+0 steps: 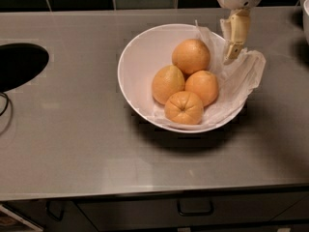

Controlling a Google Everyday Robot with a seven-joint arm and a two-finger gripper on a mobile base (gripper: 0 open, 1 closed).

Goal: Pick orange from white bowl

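The white bowl (126, 62) sits on the grey steel counter, lined on its right side with crumpled white paper (244, 76). The orange (191, 56), the largest and roundest, lies at the back of the bowl. In front of it lie a paler, pointed one (167, 83), a plain one (203, 87) and one with star-like creases (183, 108). My gripper (231, 56) hangs down from the top right, over the bowl's back right rim. It is just right of the orange, apart from it, and holds nothing that shows.
A dark round opening (19, 64) is cut into the counter at the left, with a thin cable (5, 108) below it. A white object (305, 6) stands at the right edge. Dark tiles run along the back. A drawer handle (195, 209) shows below the counter's front edge.
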